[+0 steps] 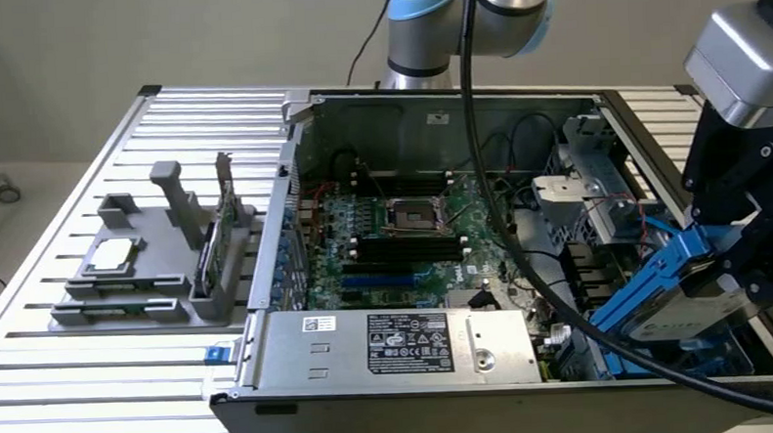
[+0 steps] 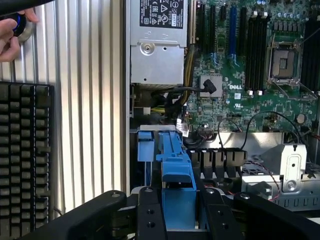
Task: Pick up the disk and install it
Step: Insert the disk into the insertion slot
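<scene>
The parts holder [image 1: 141,271] on the worktop [image 1: 55,388] lies well apart from the hand [image 1: 735,275], toward the exterior view's left; disregard it. The hand is clenched on the disk [image 1: 664,307], which hangs tilted over the open computer case [image 1: 366,349]. Align the blue frame squarely with the drive bay [image 2: 217,157] just ahead of the hand, clear of the cables [image 2: 172,107].

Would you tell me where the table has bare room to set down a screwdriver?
Bare slats lie in front of the grey fixture and behind it. The strip between keyboard and computer case is free. Inside the case it is crowded around the gripper and disk.
</scene>
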Robot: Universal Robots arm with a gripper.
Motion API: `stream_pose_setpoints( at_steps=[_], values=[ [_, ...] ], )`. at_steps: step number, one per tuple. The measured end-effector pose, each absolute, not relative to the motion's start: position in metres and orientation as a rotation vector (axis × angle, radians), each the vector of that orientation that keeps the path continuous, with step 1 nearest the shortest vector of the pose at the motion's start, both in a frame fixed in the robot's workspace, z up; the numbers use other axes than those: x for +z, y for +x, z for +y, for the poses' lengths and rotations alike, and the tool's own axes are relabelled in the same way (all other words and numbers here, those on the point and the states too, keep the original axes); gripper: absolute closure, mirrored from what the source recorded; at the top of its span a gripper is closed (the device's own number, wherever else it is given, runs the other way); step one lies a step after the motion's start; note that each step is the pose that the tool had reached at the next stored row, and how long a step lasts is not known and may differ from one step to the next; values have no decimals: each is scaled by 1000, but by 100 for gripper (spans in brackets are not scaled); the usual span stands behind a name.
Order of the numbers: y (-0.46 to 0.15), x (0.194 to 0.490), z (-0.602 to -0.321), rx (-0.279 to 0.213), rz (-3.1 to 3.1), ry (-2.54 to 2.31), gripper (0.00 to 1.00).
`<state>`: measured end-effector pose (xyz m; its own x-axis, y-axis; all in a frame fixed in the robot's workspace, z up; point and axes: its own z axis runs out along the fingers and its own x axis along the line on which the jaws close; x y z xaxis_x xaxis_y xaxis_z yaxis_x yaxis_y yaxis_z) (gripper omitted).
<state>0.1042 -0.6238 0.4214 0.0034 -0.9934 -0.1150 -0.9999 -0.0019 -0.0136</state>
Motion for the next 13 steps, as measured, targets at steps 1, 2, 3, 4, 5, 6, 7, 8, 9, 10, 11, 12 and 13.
stream_pose_setpoints(
  at_steps=[1,2,3,4,5,6,7,8,9,10,11,12,13],
  values=[
    [104,421,-624,110,2153,-2159,67],
    [104,420,-624,110,2153,-2159,67],
    [104,419,-624,110,2153,-2159,67],
    [104,418,-624,111,2153,-2159,66],
    [104,418,-624,111,2154,-2160,60],
    [104,417,-624,111,2154,-2160,60],
    [104,417,-624,111,2154,-2160,54],
    [104,416,-624,112,2155,-2160,54],
    [104,416,-624,112,2155,-2161,47],
    [104,415,-624,112,2156,-2161,47],
    [104,415,-624,113,2156,-2162,47],
    [104,414,-624,113,2157,-2162,47],
    [104,414,-624,114,2157,-2162,47]
  ],
)
